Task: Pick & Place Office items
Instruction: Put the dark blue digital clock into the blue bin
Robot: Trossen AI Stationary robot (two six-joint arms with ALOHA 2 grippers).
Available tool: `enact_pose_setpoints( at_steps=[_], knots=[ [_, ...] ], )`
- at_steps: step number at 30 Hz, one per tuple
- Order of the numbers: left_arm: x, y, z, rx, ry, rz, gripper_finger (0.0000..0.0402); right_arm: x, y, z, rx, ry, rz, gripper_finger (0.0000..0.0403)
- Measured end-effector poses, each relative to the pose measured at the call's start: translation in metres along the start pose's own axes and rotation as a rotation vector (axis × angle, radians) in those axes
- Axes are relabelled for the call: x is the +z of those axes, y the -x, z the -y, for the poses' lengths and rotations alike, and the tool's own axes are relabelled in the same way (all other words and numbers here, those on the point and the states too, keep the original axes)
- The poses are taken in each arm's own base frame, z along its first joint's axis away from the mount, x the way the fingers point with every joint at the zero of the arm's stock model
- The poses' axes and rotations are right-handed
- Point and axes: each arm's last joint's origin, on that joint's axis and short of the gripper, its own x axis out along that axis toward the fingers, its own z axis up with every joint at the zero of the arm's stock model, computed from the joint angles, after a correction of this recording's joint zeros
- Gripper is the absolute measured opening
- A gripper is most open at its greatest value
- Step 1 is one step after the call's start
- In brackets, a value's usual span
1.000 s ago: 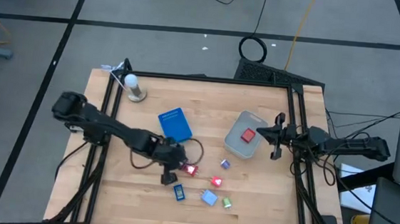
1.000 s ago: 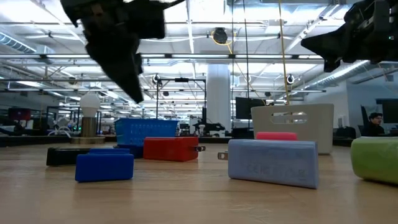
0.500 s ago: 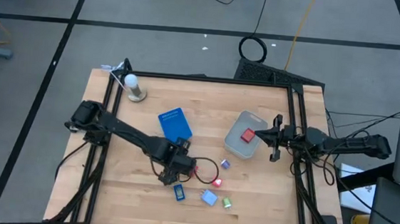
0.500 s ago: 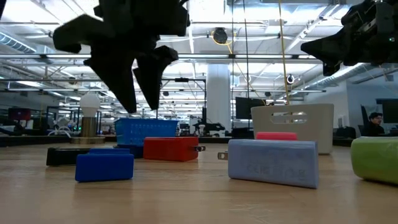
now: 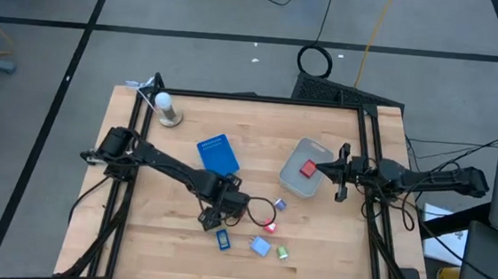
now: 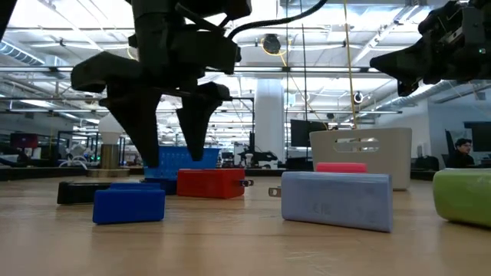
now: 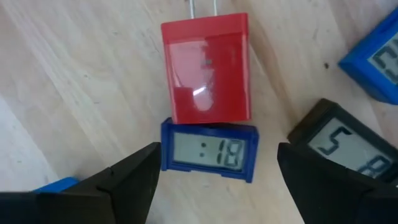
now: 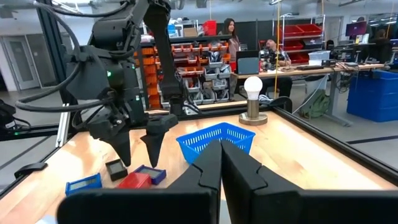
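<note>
Two arms on this rig, but only the left one is doing anything. The left pincer hangs just over a cluster of small office items near the middle of the bench, fingers spread wide and pointing down, nothing between them. In the wrist view the gap frames a little blue clock (the display reads something like :18), with a red plug block touching its far edge, prongs pointing away. A black clock sits just beside one finger and another blue piece is further off.

My guess is the wide stance is there so the fingers can drop either side of the blue clock without clipping its neighbours. It's tight though: the red block is butted right up against it and the black one is close, so a slightly off descent could shove those around.

Other bits lie nearby: a light blue block and a green piece toward the front edge.

The right pincer is closed, empty, and parked beside the clear tub, which already has a red item in it. The blue basket is behind the cluster. Most of the sorting looks undone.
</note>
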Motion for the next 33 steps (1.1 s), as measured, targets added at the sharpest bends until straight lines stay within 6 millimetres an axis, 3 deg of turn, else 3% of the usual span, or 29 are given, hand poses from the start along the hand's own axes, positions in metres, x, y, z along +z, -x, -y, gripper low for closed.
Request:
enact_pose_setpoints(
  at_steps=[7, 12, 18, 33],
  knots=[
    [-0.004, -0.001, -0.012, -0.048, 0.031, 0.009, 0.0307, 0.0, 0.0, 0.0, 0.0, 0.0, 0.0, 0.0],
    [-0.007, -0.002, -0.021, -0.063, 0.05, 0.011, 0.0316, 0.0, 0.0, 0.0, 0.0, 0.003, 0.0, 0.0],
    [-0.007, -0.002, -0.02, -0.065, 0.026, 0.007, 0.0336, 0.0, 0.0, 0.0, 0.0, 0.004, 0.0, 0.0],
    [-0.017, -0.018, -0.022, -0.071, 0.029, -0.021, 0.0333, -0.002, -0.001, 0.0, -0.003, 0.009, -0.021, 0.0]
  ],
)
